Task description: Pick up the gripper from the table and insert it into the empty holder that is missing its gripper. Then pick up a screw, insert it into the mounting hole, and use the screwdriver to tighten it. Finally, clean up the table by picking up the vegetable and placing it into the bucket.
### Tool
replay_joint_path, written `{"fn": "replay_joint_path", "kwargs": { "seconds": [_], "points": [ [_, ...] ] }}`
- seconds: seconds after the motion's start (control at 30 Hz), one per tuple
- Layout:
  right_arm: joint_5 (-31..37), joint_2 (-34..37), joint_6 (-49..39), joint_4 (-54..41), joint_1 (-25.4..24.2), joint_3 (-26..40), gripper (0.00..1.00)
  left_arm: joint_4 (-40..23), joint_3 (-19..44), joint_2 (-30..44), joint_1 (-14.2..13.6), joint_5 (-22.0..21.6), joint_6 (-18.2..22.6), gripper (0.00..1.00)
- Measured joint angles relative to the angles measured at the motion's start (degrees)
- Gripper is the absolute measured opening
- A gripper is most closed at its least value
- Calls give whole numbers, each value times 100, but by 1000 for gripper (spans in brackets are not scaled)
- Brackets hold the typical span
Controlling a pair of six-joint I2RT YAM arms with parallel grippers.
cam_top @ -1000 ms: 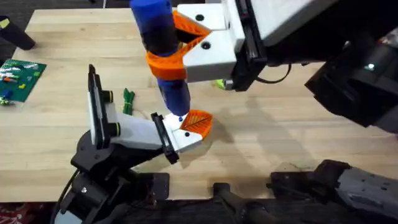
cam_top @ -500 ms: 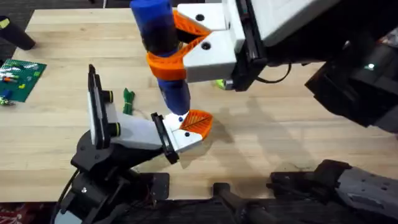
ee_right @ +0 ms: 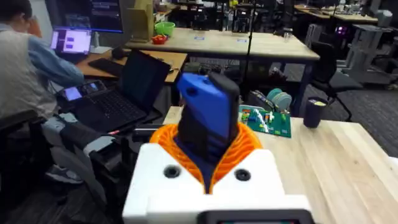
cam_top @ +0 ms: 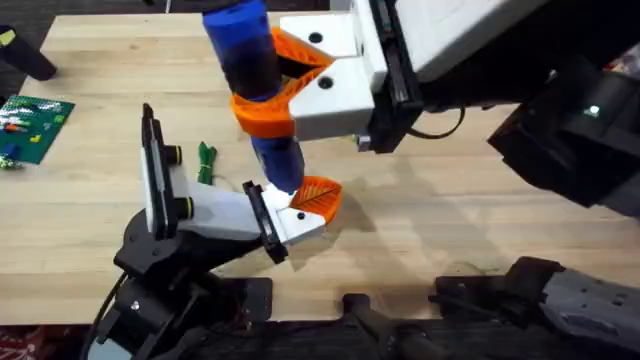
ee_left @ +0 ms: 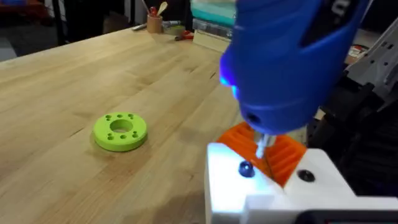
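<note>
My right gripper (cam_top: 258, 88), with orange jaws on a white body, is shut on the blue screwdriver (cam_top: 245, 55), which stands nearly upright. The right wrist view shows the screwdriver (ee_right: 205, 115) held between those jaws. Its metal tip (ee_left: 264, 142) hangs just above the small orange ribbed gripper (ee_left: 273, 152), which sits in the white holder (ee_left: 249, 193) next to two dark dots. I cannot tell a screw from those dots. From overhead, the gripper (cam_top: 318, 197) sticks out of the holder (cam_top: 215, 213) at the end of the left arm. The dark-green vegetable (cam_top: 206, 160) lies just behind the holder. The bucket is at the table's far left corner.
A lime-green disc (ee_left: 120, 130) lies on the wooden table (cam_top: 450, 220) beyond the holder. A green circuit board (cam_top: 30, 125) rests at the table's left edge, with the black bucket (cam_top: 25, 55) at the far left corner. The right arm's body stretches over the table's right half.
The right gripper and screwdriver have shifted slightly left and tilted, the driver's top leaning further left. The holder and orange gripper have not moved.
</note>
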Motion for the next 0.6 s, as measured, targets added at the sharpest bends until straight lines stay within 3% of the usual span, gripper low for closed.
{"fn": "replay_joint_path", "kwargs": {
  "seconds": [0.6],
  "points": [
    [2,1,-168,20,0,0,31,0,0,0,0,0,0,14]
  ]
}}
